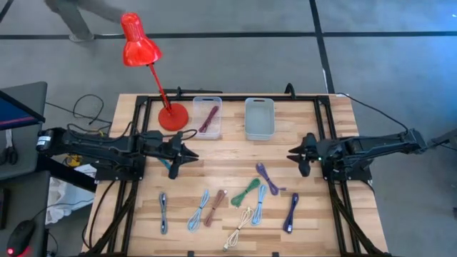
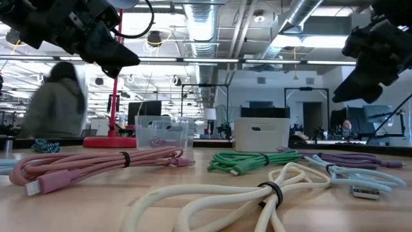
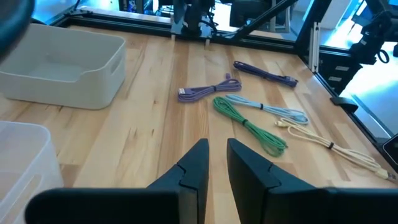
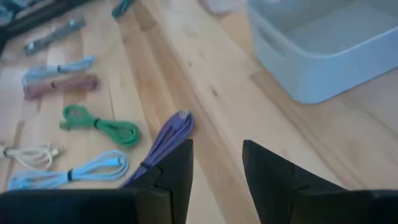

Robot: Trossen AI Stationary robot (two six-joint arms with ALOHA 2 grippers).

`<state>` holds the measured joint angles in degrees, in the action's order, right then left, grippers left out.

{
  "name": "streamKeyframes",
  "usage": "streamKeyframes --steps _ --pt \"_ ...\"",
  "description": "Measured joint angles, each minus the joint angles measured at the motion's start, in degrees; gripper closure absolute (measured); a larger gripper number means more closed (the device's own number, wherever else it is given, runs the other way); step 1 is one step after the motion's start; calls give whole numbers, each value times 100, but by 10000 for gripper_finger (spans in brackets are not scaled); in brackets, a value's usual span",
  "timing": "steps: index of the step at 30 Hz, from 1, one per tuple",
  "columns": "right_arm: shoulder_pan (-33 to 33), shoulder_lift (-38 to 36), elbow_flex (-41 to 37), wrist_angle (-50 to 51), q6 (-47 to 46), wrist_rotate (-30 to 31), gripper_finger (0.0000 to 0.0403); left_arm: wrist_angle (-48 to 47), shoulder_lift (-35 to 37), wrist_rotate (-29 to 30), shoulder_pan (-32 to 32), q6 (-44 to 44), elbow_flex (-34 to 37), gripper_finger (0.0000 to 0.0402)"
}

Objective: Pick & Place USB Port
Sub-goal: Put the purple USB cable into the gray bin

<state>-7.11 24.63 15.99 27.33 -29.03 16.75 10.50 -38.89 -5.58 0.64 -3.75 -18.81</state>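
Cream cable [image 2: 257, 193] foremost; 2 empty grippers [image 1: 187, 155] [image 1: 296, 155] aloft.

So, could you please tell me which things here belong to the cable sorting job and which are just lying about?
Job: bundled cables on the table, clear bin holding one cable, grey bin, left gripper, right gripper.
Lying about: red lamp.

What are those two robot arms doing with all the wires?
They are sorting cables into bins. One dark red cable already lies in the clear bin; the grey bin looks empty. Both end effectors, left and right, hang empty above the table, with the other cables spread along the front.
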Motion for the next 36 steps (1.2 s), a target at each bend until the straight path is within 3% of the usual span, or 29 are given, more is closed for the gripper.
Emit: streamKeyframes --steps 12,26,36 --pt "0 1580 54 -1163 -5 -492 267 114 -2 0 0 0 0 344" --pt "-4 3418 1043 -1287 -195 -810 167 114 -4 0 0 0 -4 344" --pt "-4 5008 1322 -2055 -288 -1151 165 114 -4 0 0 0 -7 344"
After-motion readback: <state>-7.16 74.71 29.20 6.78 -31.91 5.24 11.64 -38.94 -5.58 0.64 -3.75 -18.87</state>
